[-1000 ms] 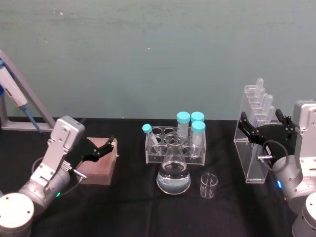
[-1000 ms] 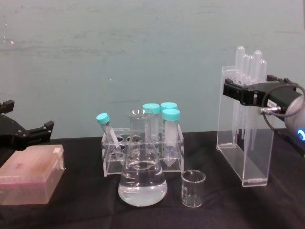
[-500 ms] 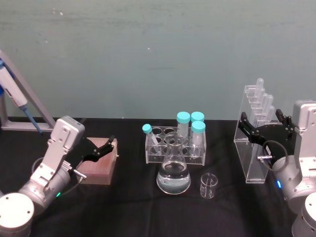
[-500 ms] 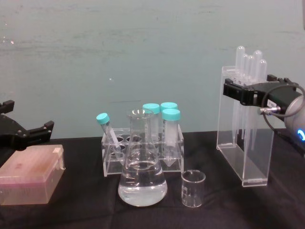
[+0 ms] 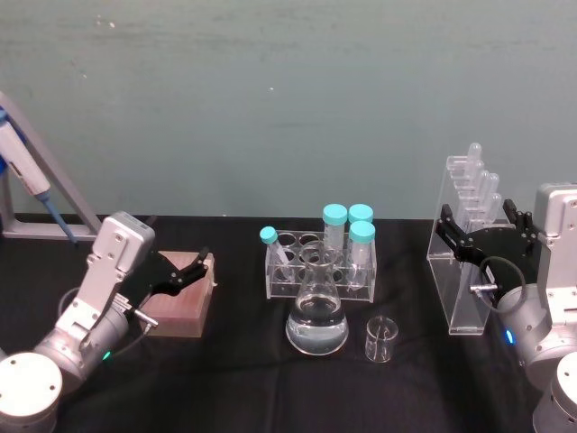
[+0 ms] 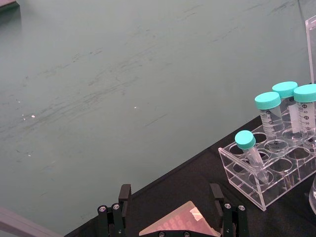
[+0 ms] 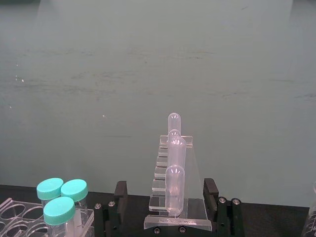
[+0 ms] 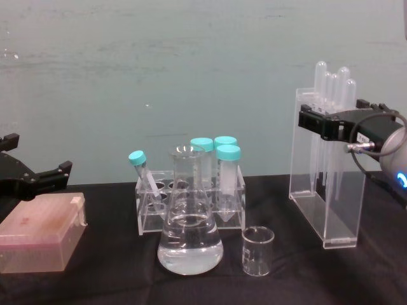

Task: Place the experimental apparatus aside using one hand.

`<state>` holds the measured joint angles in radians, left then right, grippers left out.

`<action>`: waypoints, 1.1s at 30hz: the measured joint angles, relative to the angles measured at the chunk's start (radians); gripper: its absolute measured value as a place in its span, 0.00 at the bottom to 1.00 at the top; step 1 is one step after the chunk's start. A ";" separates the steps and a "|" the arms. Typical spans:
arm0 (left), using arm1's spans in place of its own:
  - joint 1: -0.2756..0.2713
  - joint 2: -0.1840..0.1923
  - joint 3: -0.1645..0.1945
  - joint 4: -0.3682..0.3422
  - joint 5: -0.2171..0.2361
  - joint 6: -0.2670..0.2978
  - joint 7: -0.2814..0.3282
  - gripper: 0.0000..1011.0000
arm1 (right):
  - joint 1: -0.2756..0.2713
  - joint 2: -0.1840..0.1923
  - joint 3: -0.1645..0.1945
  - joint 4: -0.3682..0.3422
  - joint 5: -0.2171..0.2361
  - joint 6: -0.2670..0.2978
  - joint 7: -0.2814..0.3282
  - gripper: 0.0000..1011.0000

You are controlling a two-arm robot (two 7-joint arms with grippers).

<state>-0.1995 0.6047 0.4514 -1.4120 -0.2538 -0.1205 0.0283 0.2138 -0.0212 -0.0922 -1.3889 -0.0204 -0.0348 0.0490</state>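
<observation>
Because the task calls for one hand, the right gripper (image 5: 475, 233) alone is at the apparatus. It straddles the upper part of the acrylic stand (image 8: 324, 190), well to the right of the conical flask (image 8: 189, 244). Its jaws are apart, one on each side wall, and the right wrist view shows a gap at one finger, so nothing is gripped yet. Judgement: the flat walls suit parallel jaws, but a tall narrow piece taken near the top may tip. The stand's base rests on the bench (image 8: 114, 286). The left gripper (image 6: 169, 190) is far left of the flask, over the pink box (image 8: 38, 238), wide open and empty, presumably idle

Count:
- 1 stand, with 5 pipettes (image 8: 331, 82) by the bulbs in the chest view
- 1 flask, part-filled with clear liquid
- 1 beaker (image 8: 257, 252), empty, just right of the flask
- 1 tube rack (image 8: 152, 213) just behind the flask
- 4 teal-capped tubes (image 8: 227, 171), three upright and one leaning
</observation>
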 joint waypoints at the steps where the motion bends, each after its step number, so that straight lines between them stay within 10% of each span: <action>1: 0.000 0.000 0.000 0.000 0.000 0.000 0.000 0.99 | 0.000 0.000 0.000 0.000 0.000 0.000 0.000 0.97; 14: 0.000 0.000 0.000 0.000 0.000 0.000 0.000 0.99 | 0.000 0.000 0.000 0.000 -0.001 0.000 -0.001 0.62; 33: 0.000 0.000 0.000 0.000 0.000 0.000 0.000 0.99 | 0.000 0.000 0.000 0.000 -0.001 0.000 -0.001 0.61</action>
<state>-0.1995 0.6047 0.4514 -1.4120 -0.2539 -0.1206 0.0282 0.2138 -0.0213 -0.0922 -1.3890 -0.0210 -0.0347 0.0483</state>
